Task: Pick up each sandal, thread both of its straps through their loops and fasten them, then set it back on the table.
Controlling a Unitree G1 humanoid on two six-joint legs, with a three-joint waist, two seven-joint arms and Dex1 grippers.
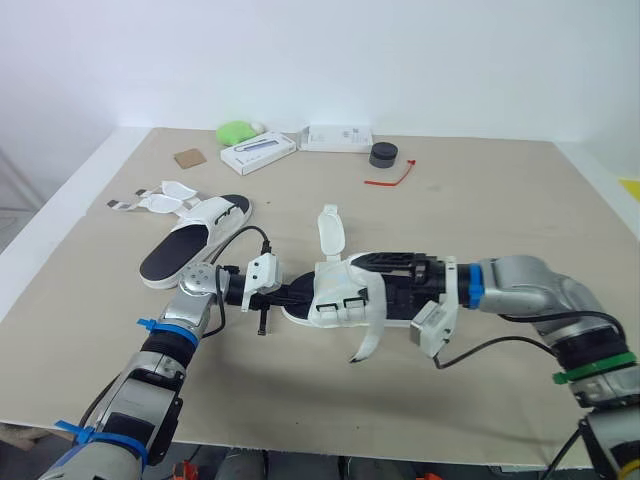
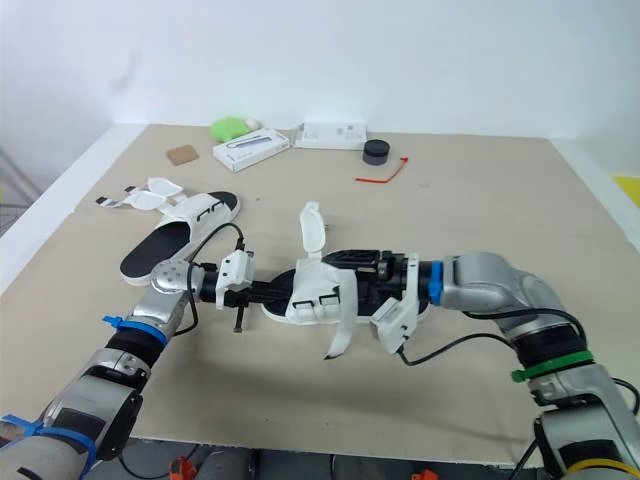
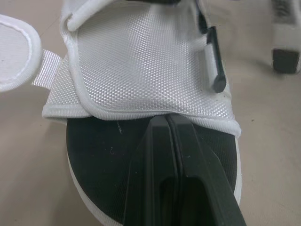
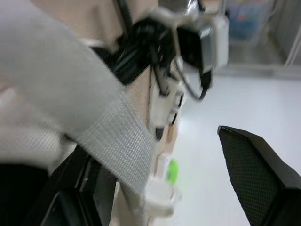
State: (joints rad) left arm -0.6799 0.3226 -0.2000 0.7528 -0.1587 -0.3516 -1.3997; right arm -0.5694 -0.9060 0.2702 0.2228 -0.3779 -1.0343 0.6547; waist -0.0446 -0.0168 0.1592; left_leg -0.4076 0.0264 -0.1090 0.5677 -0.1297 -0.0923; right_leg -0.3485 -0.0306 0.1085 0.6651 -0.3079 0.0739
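Both arms reach inward, low, to the sandal (image 1: 335,300) in the middle of the table (image 1: 500,200) (one strap (image 1: 329,228) upright). The left gripper (image 3: 167,117) lies closed, tips on the footbed (image 3: 103,155); the right gripper (image 1: 390,275) gapes at the heel, seemingly holding nothing.

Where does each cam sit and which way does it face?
Left and right eye: on the head, facing forward and down over the table; both arms reach the sandal; same scene.
Left wrist: along the shut left gripper onto that sandal's footbed.
Right wrist: along the open right gripper, that sandal's strap up close.
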